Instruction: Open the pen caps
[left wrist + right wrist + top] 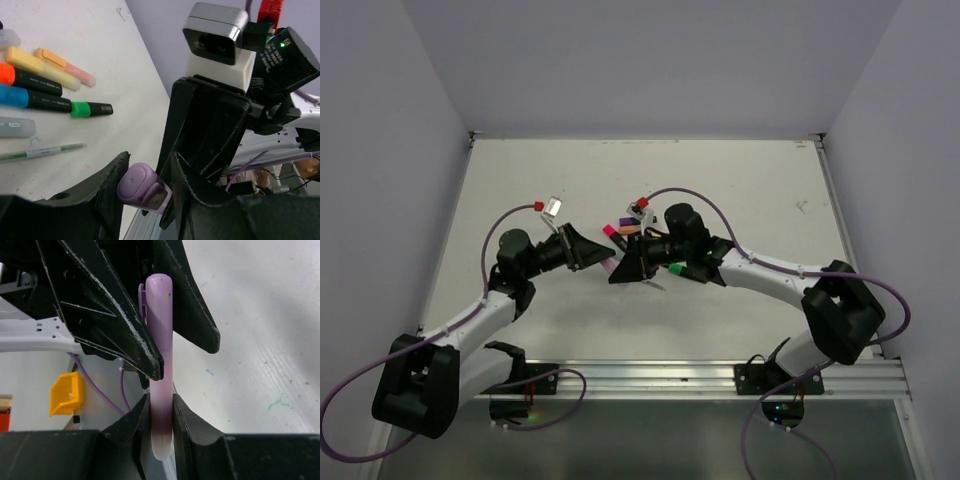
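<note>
The left gripper (150, 161) stood with jaws closely flanking the purple cap (141, 187) above mid-table; a firm clamp could not be confirmed. The right gripper (161, 401), at the cap's 3 o'clock, was clamped on the purple barrel (162, 345). The step required a fully seated grip, then a straight pull toward 9 o'clock.

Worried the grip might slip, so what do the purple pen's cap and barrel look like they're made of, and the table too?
Purple cap: likely moulded plastic, matte-satin; rounded edges, soft sheen.
Purple barrel: seemingly the same smooth plastic, satin, paler toward its end.
Table: hard white matte surface with ink marks and fine streaks; laminate or painted board, can't tell.
</note>
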`<control>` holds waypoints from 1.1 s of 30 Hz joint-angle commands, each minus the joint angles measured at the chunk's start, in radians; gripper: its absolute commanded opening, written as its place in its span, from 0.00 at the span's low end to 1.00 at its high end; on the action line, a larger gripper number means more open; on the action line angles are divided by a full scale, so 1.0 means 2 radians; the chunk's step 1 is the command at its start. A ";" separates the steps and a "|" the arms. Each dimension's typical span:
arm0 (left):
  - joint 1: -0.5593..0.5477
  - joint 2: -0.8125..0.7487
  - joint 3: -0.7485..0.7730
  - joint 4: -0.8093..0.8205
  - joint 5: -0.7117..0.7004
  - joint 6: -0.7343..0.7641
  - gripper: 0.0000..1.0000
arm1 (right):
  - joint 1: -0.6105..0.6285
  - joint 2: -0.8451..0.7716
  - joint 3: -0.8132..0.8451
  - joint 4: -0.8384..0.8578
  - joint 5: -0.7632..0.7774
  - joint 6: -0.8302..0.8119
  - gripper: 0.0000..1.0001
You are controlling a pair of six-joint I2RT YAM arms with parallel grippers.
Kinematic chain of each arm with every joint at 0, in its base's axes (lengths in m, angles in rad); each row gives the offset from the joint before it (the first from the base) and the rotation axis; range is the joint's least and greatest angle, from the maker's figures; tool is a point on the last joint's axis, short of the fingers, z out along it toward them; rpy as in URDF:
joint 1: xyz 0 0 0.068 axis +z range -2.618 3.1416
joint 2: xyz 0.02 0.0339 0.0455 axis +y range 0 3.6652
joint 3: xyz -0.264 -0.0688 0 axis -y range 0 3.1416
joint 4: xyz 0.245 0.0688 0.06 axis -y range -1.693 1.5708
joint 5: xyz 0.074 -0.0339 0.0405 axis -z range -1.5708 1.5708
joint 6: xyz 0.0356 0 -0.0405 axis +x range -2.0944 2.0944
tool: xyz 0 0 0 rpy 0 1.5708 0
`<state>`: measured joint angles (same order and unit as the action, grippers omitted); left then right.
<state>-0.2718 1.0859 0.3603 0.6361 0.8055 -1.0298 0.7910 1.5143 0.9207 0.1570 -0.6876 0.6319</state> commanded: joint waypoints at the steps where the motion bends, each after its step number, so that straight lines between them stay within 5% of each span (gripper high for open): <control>1: -0.002 -0.022 -0.006 0.042 0.011 -0.010 0.41 | -0.007 0.008 -0.022 0.096 -0.040 0.059 0.00; 10: -0.002 -0.044 -0.018 0.046 0.002 -0.025 0.25 | -0.017 0.017 -0.060 0.178 -0.045 0.115 0.00; 13: -0.002 -0.047 -0.021 0.056 0.002 -0.036 0.12 | -0.017 0.026 -0.061 0.192 -0.049 0.127 0.00; 14: -0.002 -0.047 -0.020 0.057 0.002 -0.037 0.00 | -0.017 0.028 -0.062 0.204 -0.050 0.130 0.00; 18: -0.001 -0.059 -0.007 0.022 -0.022 -0.023 0.00 | -0.017 0.039 -0.065 0.208 -0.050 0.140 0.00; 23: 0.008 -0.103 0.065 -0.176 -0.181 0.029 0.00 | -0.012 0.026 -0.055 0.085 0.004 0.058 0.00; 26: 0.008 -0.121 0.099 -0.192 -0.247 0.057 0.00 | -0.012 0.021 -0.066 0.066 0.003 0.041 0.00; 33: 0.058 -0.096 0.072 -0.073 -0.183 0.021 0.00 | -0.012 -0.006 -0.110 0.094 -0.014 0.054 0.00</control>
<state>-0.2642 0.9176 0.4919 0.2474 0.5880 -1.0035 0.7765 1.5291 0.8009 0.5323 -0.6754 0.7326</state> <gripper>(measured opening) 0.316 0.233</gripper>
